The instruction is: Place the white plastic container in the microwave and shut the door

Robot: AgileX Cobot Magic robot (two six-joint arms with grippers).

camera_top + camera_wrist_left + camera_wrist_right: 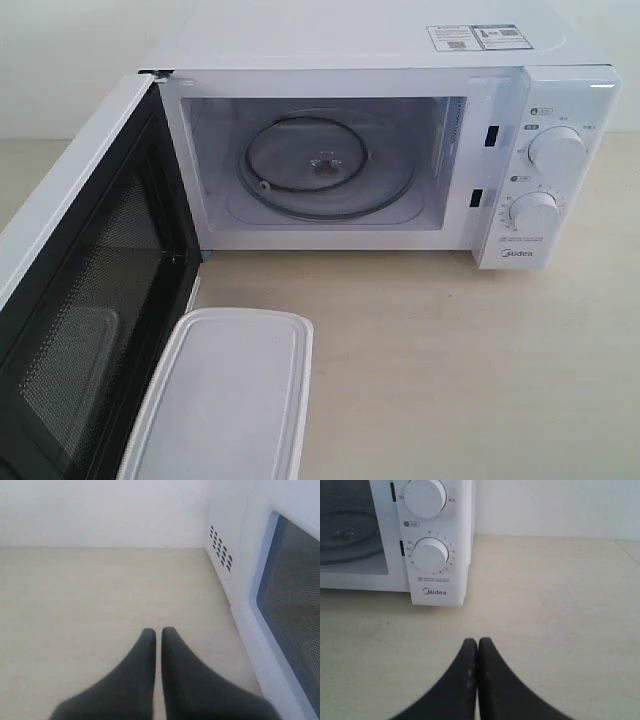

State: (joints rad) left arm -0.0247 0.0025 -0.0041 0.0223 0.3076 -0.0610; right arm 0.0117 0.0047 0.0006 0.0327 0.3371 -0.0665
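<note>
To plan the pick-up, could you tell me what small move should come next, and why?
Probably open the right pincer and reach toward the white plastic container: it lies on the table outside the microwave, the door stands open, and both this and the left pincer are shut and empty.

My gripper (478,643) sits pinched together at bottom centre of the frame, with the microwave (459,575) at upper left, its two dials (430,555) facing me.

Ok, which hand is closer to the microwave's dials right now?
Right. The right hand is in front of the dials, facing them. The left hand is beside the outer face of the open door, across the microwave from the dials.
</note>
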